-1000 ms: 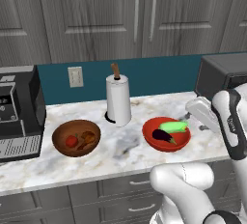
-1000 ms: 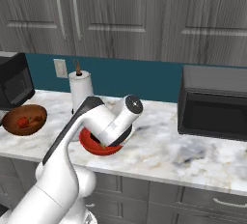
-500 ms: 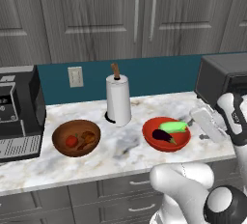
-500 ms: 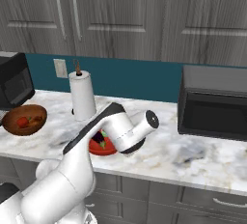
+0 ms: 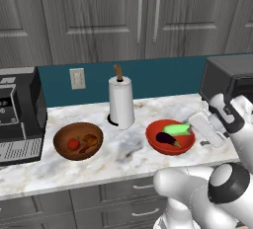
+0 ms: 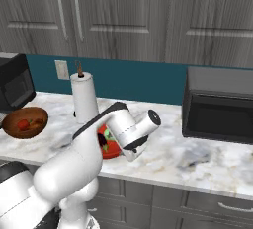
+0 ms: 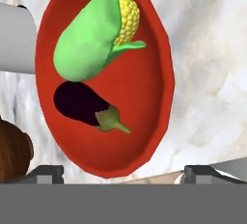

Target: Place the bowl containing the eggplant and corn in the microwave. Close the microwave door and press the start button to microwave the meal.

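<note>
Bowl (image 5: 170,138): red, on the marble counter (image 5: 123,154) between the paper towel roll (image 5: 121,102) and the microwave (image 6: 220,104), holding eggplant (image 7: 84,103) and corn (image 7: 96,32).
Gripper (image 7: 118,174): wide open, empty, poised beside the near rim.
Handling advice: pinch the rim squarely and lift level so the food stayed put.
Unclear: the microwave's door and start button; fingertips mostly cut off.
</note>
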{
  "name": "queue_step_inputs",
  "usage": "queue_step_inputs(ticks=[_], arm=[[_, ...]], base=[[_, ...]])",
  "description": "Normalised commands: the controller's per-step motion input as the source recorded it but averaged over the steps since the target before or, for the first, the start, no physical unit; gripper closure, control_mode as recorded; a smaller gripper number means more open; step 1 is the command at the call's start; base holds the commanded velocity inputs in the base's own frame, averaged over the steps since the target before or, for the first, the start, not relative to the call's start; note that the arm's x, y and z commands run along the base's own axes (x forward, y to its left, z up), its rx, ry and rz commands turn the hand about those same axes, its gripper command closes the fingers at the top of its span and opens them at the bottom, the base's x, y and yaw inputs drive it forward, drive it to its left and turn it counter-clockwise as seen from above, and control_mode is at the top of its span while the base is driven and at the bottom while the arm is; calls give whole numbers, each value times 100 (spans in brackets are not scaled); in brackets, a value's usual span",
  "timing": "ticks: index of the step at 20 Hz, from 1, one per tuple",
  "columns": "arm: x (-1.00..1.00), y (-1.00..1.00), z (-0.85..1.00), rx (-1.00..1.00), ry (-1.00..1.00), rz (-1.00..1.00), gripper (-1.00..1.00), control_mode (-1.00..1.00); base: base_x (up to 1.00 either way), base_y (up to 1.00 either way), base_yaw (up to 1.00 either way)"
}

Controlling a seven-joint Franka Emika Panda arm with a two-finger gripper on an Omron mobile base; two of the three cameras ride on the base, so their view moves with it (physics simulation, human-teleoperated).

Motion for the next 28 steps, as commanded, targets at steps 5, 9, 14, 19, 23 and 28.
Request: queue_step_inputs(ticks=[5,9,14,19,23,28], arm=[[24,0,-33,0,0,0,-100,-100],[20,0,-33,0,0,0,-100,-100],[22,0,-29,0,0,0,-100,-100],[23,0,-30,0,0,0,-100,-100],[23,0,-28,0,0,0,-100,-100],[21,5,-20,0,0,0,100,-100]], base=[[0,0,0],[0,0,0],[0,0,0],[0,0,0],[0,0,0],[0,0,0]])
